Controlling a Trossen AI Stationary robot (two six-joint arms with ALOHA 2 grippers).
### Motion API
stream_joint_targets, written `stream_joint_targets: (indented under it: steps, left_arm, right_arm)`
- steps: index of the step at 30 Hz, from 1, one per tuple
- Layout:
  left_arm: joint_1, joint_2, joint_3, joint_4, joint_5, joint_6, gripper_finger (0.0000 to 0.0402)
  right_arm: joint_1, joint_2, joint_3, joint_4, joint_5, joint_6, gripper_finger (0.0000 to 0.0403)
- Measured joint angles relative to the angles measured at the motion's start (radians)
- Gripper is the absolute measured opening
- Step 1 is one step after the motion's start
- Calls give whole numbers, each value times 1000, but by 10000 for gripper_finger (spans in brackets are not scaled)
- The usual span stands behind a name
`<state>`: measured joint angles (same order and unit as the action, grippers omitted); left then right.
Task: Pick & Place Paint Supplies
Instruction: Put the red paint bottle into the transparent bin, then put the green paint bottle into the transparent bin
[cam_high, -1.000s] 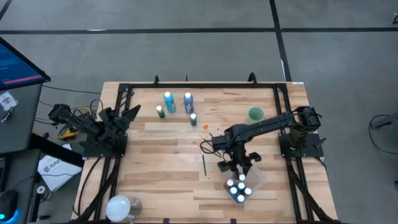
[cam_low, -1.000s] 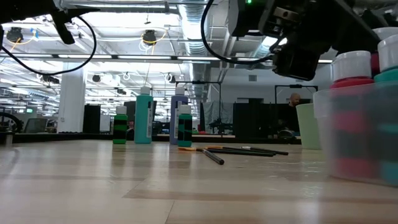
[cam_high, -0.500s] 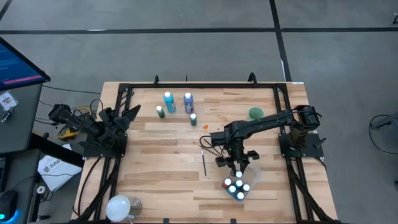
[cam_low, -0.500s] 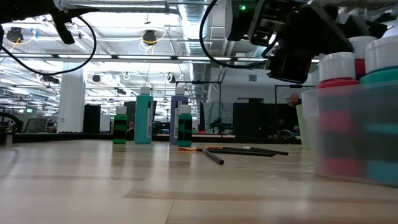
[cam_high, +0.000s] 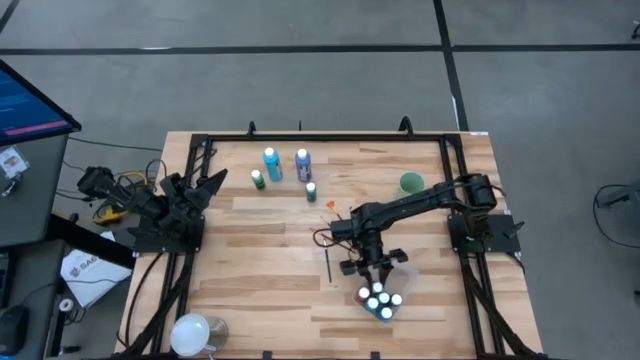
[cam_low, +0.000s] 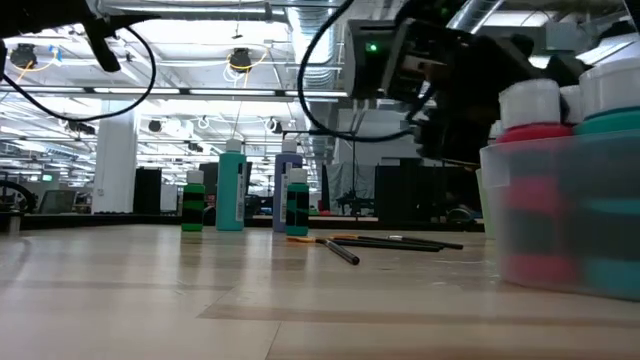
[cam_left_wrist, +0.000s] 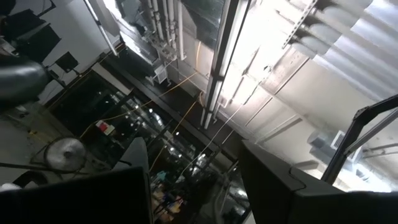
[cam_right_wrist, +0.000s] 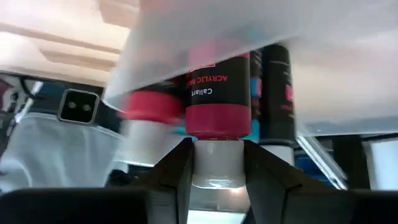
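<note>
My right gripper (cam_high: 370, 270) hangs over the far left side of the clear plastic tub (cam_high: 397, 280), shut on a red paint bottle (cam_right_wrist: 217, 93). The tub holds several white-capped bottles (cam_high: 380, 300) and fills the right of the low view (cam_low: 560, 220). A teal bottle (cam_high: 270, 163), a blue bottle (cam_high: 303, 162) and two small green bottles (cam_high: 257, 179) (cam_high: 311, 191) stand upright at the far middle. Dark brushes lie flat (cam_high: 328, 262) (cam_high: 342, 214). My left gripper (cam_high: 213, 179) waits open at the table's left edge. My right gripper pinches the red bottle's white cap (cam_right_wrist: 216, 163) between its two fingers, one on each side. The bottle's body reaches away from the fingers, beside other bottles behind the tub's clear wall. Whether the bottle's base rests on the tub's floor does not show.
A pale green cup (cam_high: 411, 183) stands at the far right. A white round object (cam_high: 192, 332) sits at the near left corner. A black frame (cam_high: 300, 138) borders the table. Bare wood (cam_high: 260, 280) lies between the brush and the left rail.
My right gripper has gone toward the table's left edge, staying shut on the bottle. The tub with its bottles has slid a little the same way; it shows larger and farther left in the low view.
</note>
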<state>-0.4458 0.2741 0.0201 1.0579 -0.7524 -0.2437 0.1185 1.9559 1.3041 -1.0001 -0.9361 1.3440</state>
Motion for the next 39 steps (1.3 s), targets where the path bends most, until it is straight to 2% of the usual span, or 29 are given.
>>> stream_joint_targets:
  steps: [11,21,26,39]
  left_arm:
    - [0,66,0,-6,2,0,132]
    - [0,135,0,1,1,0,132]
    - [0,164,0,-1,1,0,132]
    - [0,188,0,-2,1,0,132]
  right_arm:
    - [-16,15,8,-2,1,-19,119]
    - [-14,15,8,33,-3,-19,188]
    - [-15,14,21,27,-3,-48,207]
    - [-41,-23,199,9,32,-102,187]
